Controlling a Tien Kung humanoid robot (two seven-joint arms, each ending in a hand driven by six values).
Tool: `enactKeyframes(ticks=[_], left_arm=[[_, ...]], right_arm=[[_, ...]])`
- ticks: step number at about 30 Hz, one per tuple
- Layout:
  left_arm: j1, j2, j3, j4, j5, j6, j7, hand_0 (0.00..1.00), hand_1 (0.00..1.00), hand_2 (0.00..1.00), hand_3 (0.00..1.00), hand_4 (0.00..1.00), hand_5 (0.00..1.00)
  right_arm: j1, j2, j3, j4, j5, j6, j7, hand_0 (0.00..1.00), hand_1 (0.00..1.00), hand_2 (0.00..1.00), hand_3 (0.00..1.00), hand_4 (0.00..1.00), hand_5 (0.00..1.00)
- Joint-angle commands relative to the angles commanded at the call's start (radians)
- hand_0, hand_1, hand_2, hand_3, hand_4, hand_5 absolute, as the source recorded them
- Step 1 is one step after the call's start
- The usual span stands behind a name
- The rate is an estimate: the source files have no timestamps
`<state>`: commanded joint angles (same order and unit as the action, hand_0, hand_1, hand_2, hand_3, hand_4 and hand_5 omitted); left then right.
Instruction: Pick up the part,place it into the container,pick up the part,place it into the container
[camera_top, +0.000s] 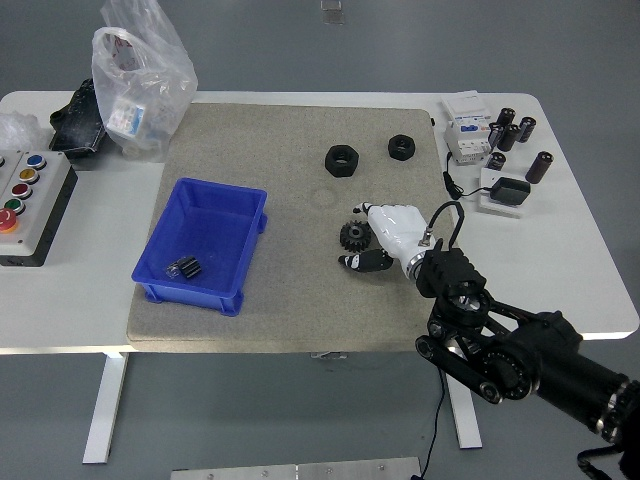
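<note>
Right hand (388, 236) on beige mat (290, 300), fingers (362, 262) loosely curled beside black gear (351, 235), grasping nothing

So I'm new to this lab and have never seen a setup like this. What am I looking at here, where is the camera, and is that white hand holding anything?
The view comes from a camera high on the robot's own head, looking down over a white table with a beige mat. The black arm from the lower right ends in a white five-fingered hand, the right hand. Its fingers curl beside a small black gear on the mat; whether it grips the gear I cannot tell. The left arm is out of view. A blue bin already holds one dark part. Two black nuts lie farther back. At the edges: a plastic bag, a button box and black cylinders.
</note>
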<state>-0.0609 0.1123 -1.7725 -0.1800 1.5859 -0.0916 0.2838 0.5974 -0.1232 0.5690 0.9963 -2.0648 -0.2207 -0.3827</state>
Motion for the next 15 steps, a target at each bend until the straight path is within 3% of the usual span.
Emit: enactKeyframes(ticks=[1, 6, 7, 15], left_arm=[[0.0, 0.0, 0.001, 0.0, -0.001, 0.0, -0.001, 0.659, 0.554, 0.561, 0.692, 0.608, 0.237], [0.0, 0.0, 0.003, 0.0, -0.003, 0.0, -0.001, 0.659, 0.554, 0.561, 0.692, 0.608, 0.237], [0.001, 0.0, 0.004, 0.0, -0.003, 0.0, -0.001, 0.659, 0.554, 0.562, 0.692, 0.608, 0.237], [0.001, 0.0, 0.003, 0.0, -0.005, 0.0, 0.0, 0.659, 0.554, 0.562, 0.694, 0.608, 0.239]], right_arm=[[0.0, 0.0, -0.001, -0.001, 0.001, -0.004, 0.002, 0.318, 0.488, 0.32, 0.527, 0.489, 0.187], [0.0, 0.0, -0.002, -0.004, 0.014, -0.039, 0.024, 0.318, 0.488, 0.32, 0.527, 0.489, 0.187], [0.0, 0.0, -0.003, -0.005, 0.017, -0.047, 0.028, 0.3, 0.443, 0.249, 0.391, 0.368, 0.206], [0.019, -0.001, -0.015, 0.011, 0.017, -0.103, 0.064, 0.294, 0.434, 0.23, 0.371, 0.334, 0.202]])
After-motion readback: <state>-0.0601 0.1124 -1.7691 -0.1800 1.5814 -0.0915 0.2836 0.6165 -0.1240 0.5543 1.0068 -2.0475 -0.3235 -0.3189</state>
